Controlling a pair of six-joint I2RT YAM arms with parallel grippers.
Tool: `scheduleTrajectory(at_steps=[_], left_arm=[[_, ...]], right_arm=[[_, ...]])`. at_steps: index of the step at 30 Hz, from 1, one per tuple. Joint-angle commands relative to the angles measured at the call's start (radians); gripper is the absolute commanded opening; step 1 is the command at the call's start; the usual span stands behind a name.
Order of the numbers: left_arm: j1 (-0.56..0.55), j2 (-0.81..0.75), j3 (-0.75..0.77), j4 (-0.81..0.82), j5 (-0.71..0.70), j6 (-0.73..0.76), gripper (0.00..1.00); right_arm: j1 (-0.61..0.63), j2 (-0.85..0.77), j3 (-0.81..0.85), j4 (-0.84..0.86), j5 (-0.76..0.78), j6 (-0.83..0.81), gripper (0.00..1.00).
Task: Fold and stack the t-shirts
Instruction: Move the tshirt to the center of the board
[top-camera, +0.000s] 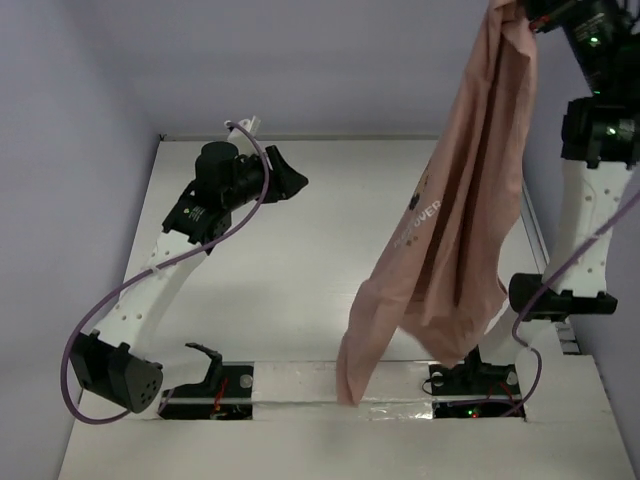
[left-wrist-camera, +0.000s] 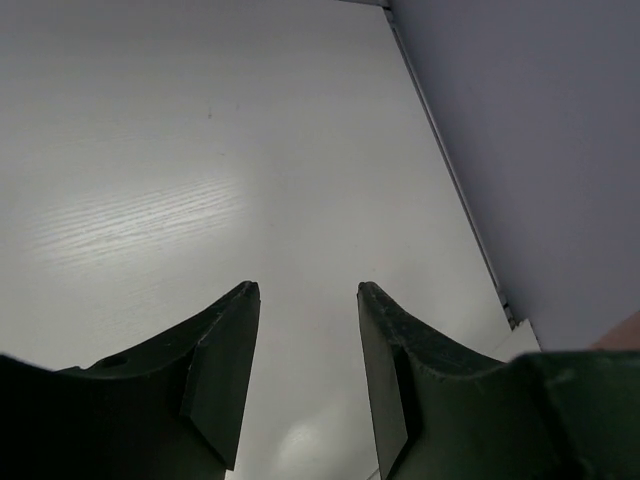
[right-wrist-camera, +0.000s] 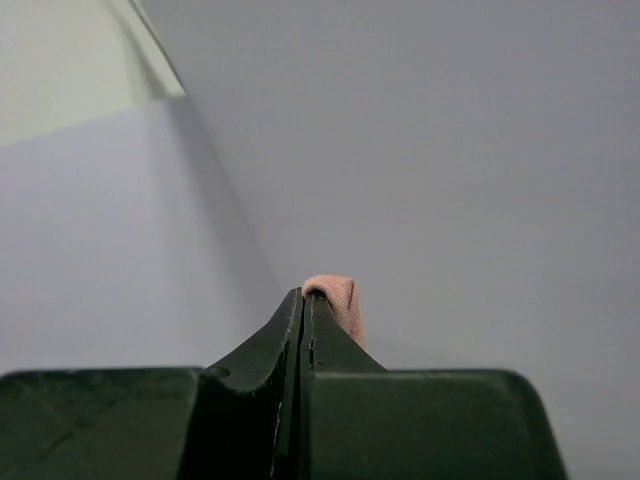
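Observation:
The dusty-pink t-shirt (top-camera: 455, 220) with white lettering hangs in a long drape from the top right down to the table's near edge. My right gripper (top-camera: 527, 12) is raised high at the top right and is shut on the shirt's top edge. In the right wrist view a small pink fold (right-wrist-camera: 336, 297) pokes out beside the closed fingertips (right-wrist-camera: 304, 296). My left gripper (top-camera: 290, 180) is open and empty above the table's left-middle, well left of the shirt. In the left wrist view (left-wrist-camera: 308, 290) only bare table shows between its fingers.
The white table (top-camera: 330, 240) has lavender walls at the back (top-camera: 300, 70) and left. A raised white strip (top-camera: 300, 385) runs along the near edge between the arm bases. The right arm's base (top-camera: 475, 380) stands just right of the shirt's hanging lower end.

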Motion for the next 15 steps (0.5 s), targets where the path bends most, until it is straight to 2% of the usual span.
scheduleTrajectory(at_steps=[1,5,7,9,12,15], left_arm=[[-0.019,-0.019,-0.015,-0.004,0.009,0.029,0.41],[-0.019,-0.043,-0.061,-0.006,-0.023,0.021,0.41],[-0.019,-0.046,-0.051,-0.052,-0.074,0.043,0.41],[-0.019,-0.052,-0.035,-0.085,-0.14,0.055,0.41],[-0.01,-0.045,-0.011,-0.104,-0.174,0.06,0.41],[-0.01,-0.02,-0.006,-0.104,-0.154,0.06,0.4]], right_arm=[[0.051,0.095,-0.079,-0.023,-0.052,0.056,0.0],[0.198,0.111,-0.147,-0.053,-0.045,-0.091,0.0],[0.211,0.121,-0.2,-0.026,-0.078,-0.119,0.0],[0.211,0.124,-0.271,0.04,-0.131,-0.08,0.0],[0.234,0.167,-0.234,-0.001,-0.128,-0.088,0.0],[0.258,0.156,-0.179,-0.073,-0.049,-0.164,0.0]])
